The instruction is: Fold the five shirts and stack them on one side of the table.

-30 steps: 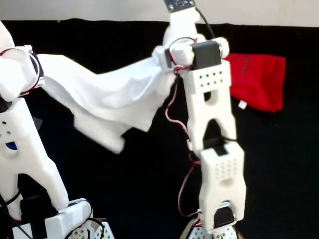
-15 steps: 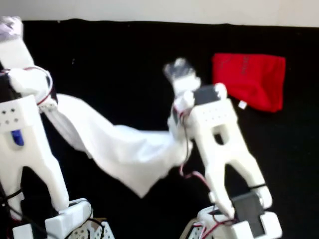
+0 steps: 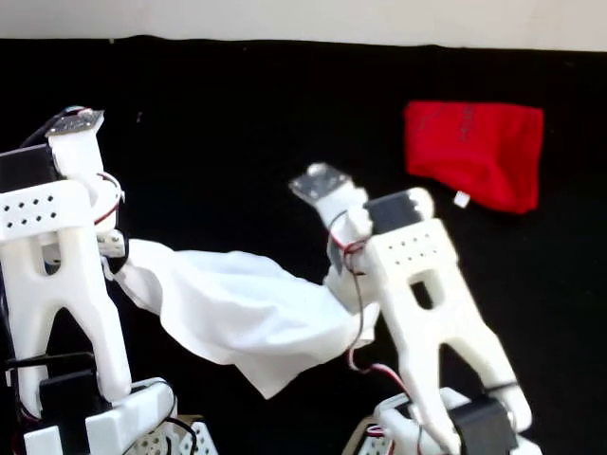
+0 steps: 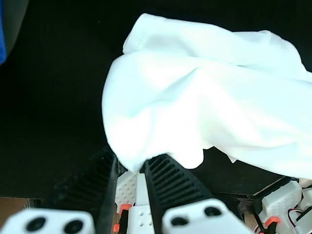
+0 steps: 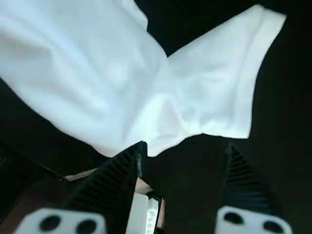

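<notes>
High view: black table (image 3: 237, 104), pale wall (image 3: 285, 17) behind, red shirt (image 3: 474, 152) at rear; left gripper (image 4: 130, 165) pinched white shirt (image 3: 247, 313), right gripper (image 5: 184, 148) spread.

One white shirt (image 3: 247, 318), one red shirt (image 3: 474, 152), two arms (image 3: 57, 275) (image 3: 427, 284).

Black, matte tabletop (image 3: 237, 114) under even light; a pale, plain wall (image 3: 285, 19) forms a narrow band beyond its far edge.
</notes>
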Tool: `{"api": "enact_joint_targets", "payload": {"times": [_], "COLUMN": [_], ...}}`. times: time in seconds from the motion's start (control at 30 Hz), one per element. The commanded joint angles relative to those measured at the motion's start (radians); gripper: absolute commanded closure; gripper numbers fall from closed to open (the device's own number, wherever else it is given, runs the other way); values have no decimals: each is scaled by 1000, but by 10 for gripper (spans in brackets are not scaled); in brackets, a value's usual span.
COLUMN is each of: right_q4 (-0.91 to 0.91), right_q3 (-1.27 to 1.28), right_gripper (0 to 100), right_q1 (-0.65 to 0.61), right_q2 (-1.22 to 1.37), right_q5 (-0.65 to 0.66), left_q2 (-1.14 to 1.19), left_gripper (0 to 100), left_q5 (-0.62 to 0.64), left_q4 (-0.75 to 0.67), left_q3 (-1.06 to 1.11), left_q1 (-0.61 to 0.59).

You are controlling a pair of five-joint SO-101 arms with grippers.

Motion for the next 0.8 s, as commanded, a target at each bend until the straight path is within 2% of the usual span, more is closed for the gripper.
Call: {"api": "enact_joint_targets", "payload": {"times": [0.0,0.13,0.3,0.47,0.57,0.77], "right_q4": [56,-41,-200,-222,-220,-219], "right_q3": [-208,-272,-225,-255,-338,-450], "right_gripper": [747,744,741,738,693,687], "right_q1": [-7,-7,-7,38,111,194], "right_q2": [-90,-70,185,529,697,886], "right_q5": [9,-44,-94,-95,-97,-91], "left_q2": [-21,-28,-30,-30,-30,-30], "left_gripper": [991,991,991,991,991,991], "left_q5": [-11,-35,-35,-35,-35,-35], "left_q4": [6,6,6,6,6,6], "left_q3": [-8,-8,-8,-8,-8,-8], "left_q1": [-28,-70,-124,-156,-156,-151]}}
